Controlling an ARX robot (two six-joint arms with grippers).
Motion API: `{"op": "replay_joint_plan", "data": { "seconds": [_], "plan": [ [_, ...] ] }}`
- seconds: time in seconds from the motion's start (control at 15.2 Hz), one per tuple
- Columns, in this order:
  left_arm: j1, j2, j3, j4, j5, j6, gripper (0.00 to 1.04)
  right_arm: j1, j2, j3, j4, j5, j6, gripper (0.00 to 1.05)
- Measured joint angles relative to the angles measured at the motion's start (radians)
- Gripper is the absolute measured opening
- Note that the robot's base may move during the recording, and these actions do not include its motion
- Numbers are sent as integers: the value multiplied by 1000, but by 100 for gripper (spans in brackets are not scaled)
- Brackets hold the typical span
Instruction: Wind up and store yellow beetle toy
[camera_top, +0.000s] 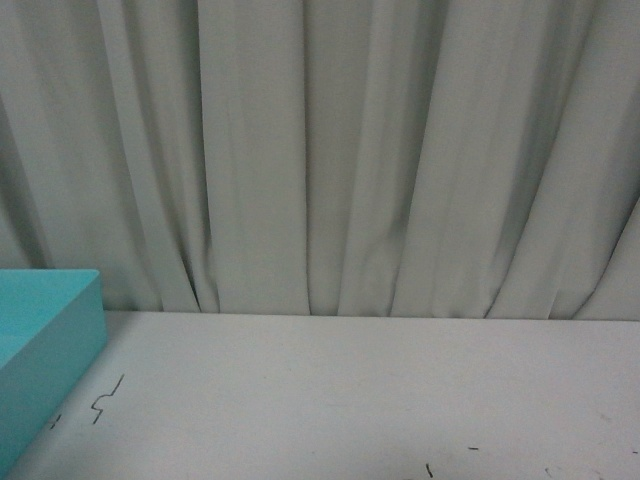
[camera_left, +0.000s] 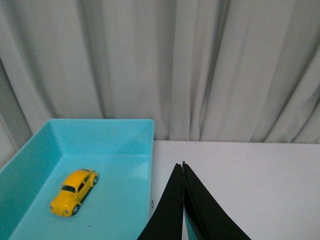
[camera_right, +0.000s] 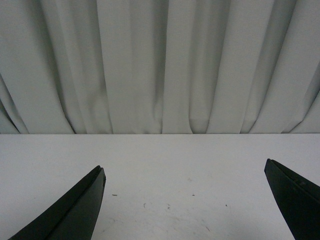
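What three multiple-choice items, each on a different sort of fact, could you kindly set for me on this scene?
1. Where is the yellow beetle toy? A on the bare table; B inside the bin; C between gripper fingers.
2. What colour is the bin? A red; B black; C turquoise.
3. How does the left gripper stand? A shut, empty; B wide open; C shut on the toy.
Answers: 1 B, the left wrist view shows the toy on the bin's floor. 2 C, its walls and floor are turquoise. 3 A, its fingertips meet, and the toy lies apart in the bin.
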Motion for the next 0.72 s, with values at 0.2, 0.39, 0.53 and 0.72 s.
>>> {"op": "replay_joint_plan", "data": {
  "seconds": [0.2,0.39,0.53,0.72],
  "plan": [
    [-50,-134,-64,-42,-37,-2,2,0,0,0,0,0,0,98],
    [-50,-238,-69,-148,-38,-2,2,0,0,0,0,0,0,98],
    [-50,-282,-69,-199,-38,-2,2,0,0,0,0,0,0,98],
    [-50,-353,-69,-266,-38,-2,2,0,0,0,0,0,0,98]
  ]
}}
